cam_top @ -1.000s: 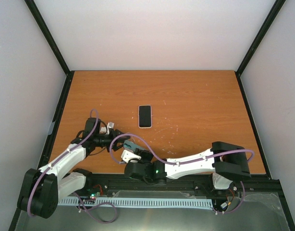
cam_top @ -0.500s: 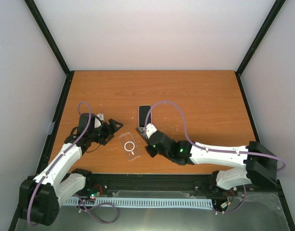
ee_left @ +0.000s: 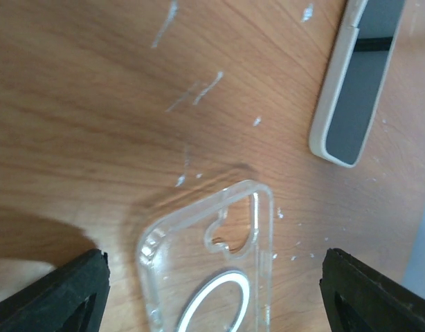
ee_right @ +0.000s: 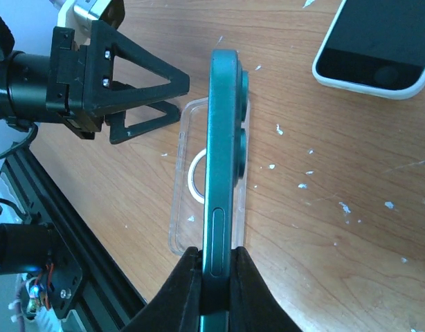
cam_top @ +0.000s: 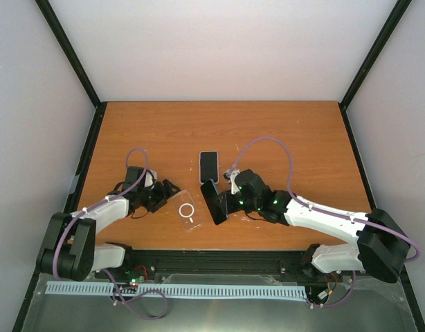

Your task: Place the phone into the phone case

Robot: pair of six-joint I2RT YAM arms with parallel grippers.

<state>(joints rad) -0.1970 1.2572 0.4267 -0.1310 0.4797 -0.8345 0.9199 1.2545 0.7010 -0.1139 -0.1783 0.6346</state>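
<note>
The clear phone case [cam_top: 187, 212], with a white ring on its back, lies flat on the table near the front edge. My right gripper [cam_top: 225, 200] is shut on a dark teal phone [cam_top: 212, 201] and holds it tilted just to the right of the case. In the right wrist view the phone [ee_right: 223, 159] stands edge-on between my fingers [ee_right: 181, 290], in front of the case [ee_right: 188, 207]. My left gripper [cam_top: 165, 193] is open and empty, just left of the case. The left wrist view shows the case [ee_left: 212, 263] between its spread fingertips [ee_left: 67, 290].
A second phone in a white case [cam_top: 209, 167] lies screen up behind the clear case; it also shows in the left wrist view [ee_left: 358, 83] and the right wrist view [ee_right: 378, 48]. The table's front edge and black rail [cam_top: 219, 259] are close.
The clear case has come to lie on the table. My right arm swung out to the right and now holds the teal phone beside the case. My left gripper moved closer to the case.
</note>
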